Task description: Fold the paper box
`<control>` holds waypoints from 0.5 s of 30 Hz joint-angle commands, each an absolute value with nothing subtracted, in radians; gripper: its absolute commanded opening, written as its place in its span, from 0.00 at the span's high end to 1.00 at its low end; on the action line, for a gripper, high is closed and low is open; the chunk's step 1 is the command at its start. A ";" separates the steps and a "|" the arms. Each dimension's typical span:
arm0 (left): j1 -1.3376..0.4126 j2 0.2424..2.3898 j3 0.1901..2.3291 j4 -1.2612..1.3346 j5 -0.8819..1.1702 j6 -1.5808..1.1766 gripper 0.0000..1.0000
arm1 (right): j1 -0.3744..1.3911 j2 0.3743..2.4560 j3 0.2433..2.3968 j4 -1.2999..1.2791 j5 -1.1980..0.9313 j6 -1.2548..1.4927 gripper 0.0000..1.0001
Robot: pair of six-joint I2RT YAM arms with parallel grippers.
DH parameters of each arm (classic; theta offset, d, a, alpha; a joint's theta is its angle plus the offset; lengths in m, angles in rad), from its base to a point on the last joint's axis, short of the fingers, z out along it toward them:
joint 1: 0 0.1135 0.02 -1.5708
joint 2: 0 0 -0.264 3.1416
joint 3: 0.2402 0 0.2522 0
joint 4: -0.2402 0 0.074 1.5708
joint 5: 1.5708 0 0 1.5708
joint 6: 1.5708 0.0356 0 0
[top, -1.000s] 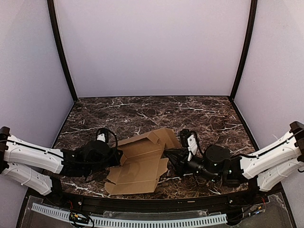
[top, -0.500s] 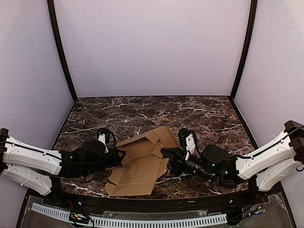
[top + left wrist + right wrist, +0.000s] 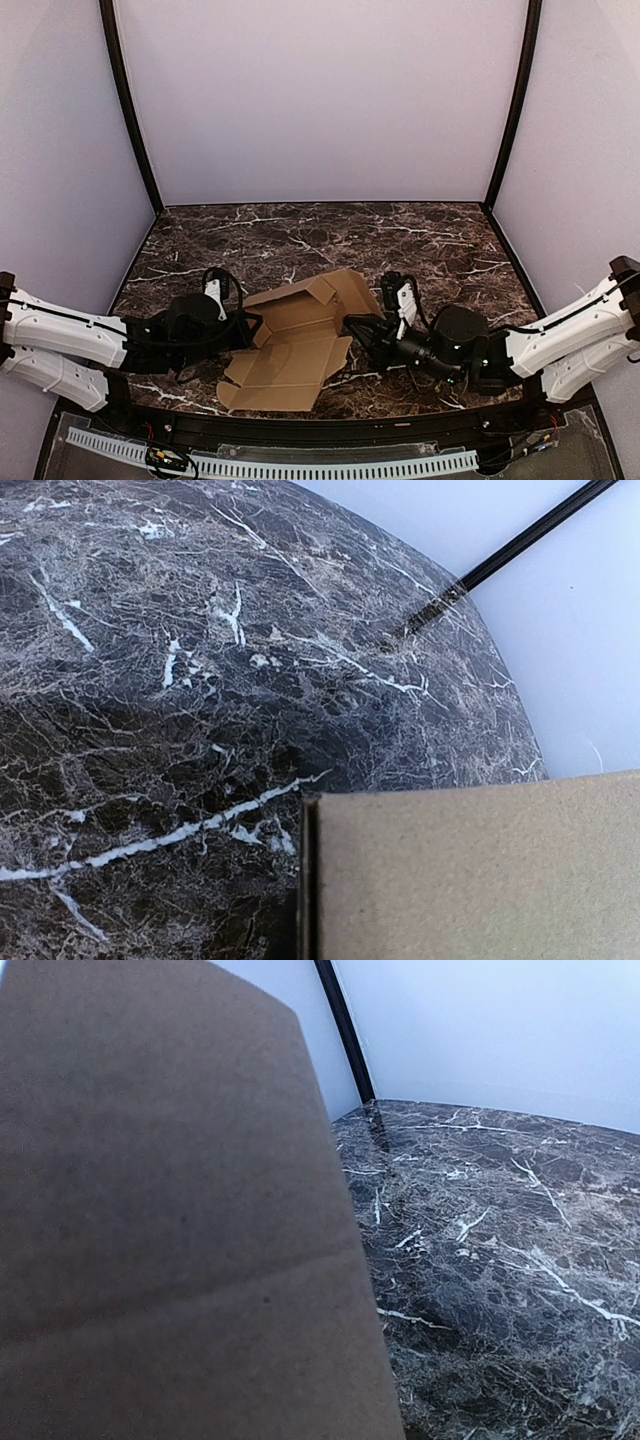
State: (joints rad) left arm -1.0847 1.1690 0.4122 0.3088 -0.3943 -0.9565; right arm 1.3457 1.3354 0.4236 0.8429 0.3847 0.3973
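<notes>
Near the front edge of the table [image 3: 300,235], between the two arms, we see the box [image 3: 288,352] lying as an opened sheet, its far panels tilted up along a crease. At its left edge we find the left gripper [image 3: 250,330], jaws pressed together; at its right edge, the right gripper [image 3: 352,328], likewise closed. Whether either pinches cardboard we cannot tell. Beyond stands the pale back wall [image 3: 320,100].

Lab booth: plain walls [image 3: 320,100], marble tabletop [image 3: 300,240]
</notes>
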 commanded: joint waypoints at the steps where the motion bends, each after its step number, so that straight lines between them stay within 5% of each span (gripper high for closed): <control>1: -1.089 1.116 0.421 0.247 -0.461 -0.928 0.99 | 1.357 1.232 0.409 0.692 0.328 0.383 1.00; 9: -1.089 1.060 0.427 0.161 -0.530 -0.863 0.99 | 1.357 0.936 0.362 0.342 0.176 0.325 0.86; 15: -1.087 1.032 0.426 0.167 -0.508 -0.766 0.99 | 1.357 0.717 0.370 0.124 0.257 0.285 0.80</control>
State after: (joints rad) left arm -1.0863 1.0649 0.4126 0.1917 -0.5056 -0.8501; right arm 1.3495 0.8104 0.3717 0.3126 0.2249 0.3294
